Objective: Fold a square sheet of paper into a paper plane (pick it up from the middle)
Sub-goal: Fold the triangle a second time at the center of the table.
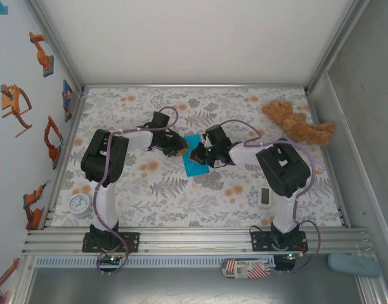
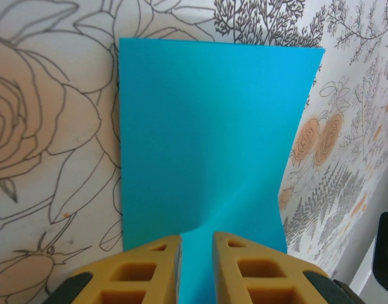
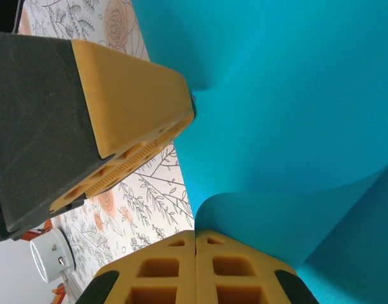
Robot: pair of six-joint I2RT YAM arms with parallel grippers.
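**Two tools at opposite edges of the blue sheet**

*Top external view.* The square sheet of paper (image 1: pixel 194 166) is shown on the flower-printed counter (image 1: pixel 181 202), directly between the two tools. The left tool (image 1: pixel 179 147) is met at the sheet's left edge and the right tool (image 1: pixel 199 154) at its right edge. A brown teddy bear (image 1: pixel 295 123) is seen well beyond the right tool, and a small white timer (image 1: pixel 265 196) lies behind that tool, beside its arm. A round white dial (image 1: pixel 80 204) lies behind the left tool, near its arm's base.

*Left wrist view.* The sheet is spread flat ahead of the left tool, and only one blue layer can be made out. Its near edge is drawn up between the yellow fingers (image 2: pixel 149 266), which are closed to a narrow gap on it. Creases fan out from that gap.

*Right wrist view.* The right tool's fingers (image 3: pixel 162 266) are pressed together, tip to tip. A curled-up flap of the sheet is gripped at their seam. Across the sheet from this tool, one finger of the left tool is seen with the paper puckered at its tip.
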